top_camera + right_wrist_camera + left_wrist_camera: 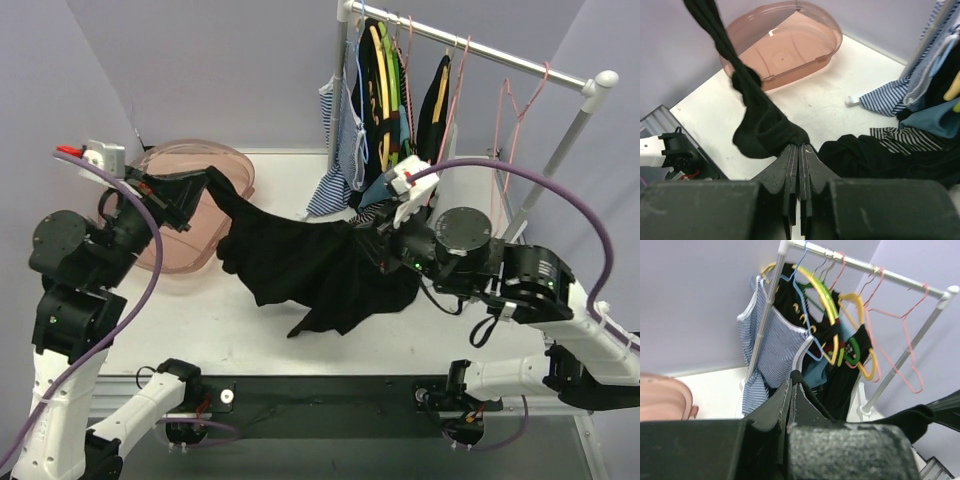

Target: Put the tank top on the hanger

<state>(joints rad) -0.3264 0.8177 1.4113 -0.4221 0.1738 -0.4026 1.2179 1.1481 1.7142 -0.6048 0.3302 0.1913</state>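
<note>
The black tank top (300, 260) hangs stretched between my two grippers and sags onto the white table. My left gripper (195, 195) is shut on its left end, above the pink basin; in the left wrist view black cloth shows at the closed fingertips (791, 377). My right gripper (375, 235) is shut on the right end; in the right wrist view bunched black fabric (760, 130) sits at the closed tips (799, 147). The thin pink hanger (515, 110) hangs empty at the right of the rack and also shows in the left wrist view (905, 350).
A pink basin (225, 165) stands at the back left. The clothes rack (470, 45) at the back right carries a blue-and-white striped top (335, 150), black garments, and yellow (827, 305) and green hangers. More black cloth (880, 155) lies on the table by the rack's foot.
</note>
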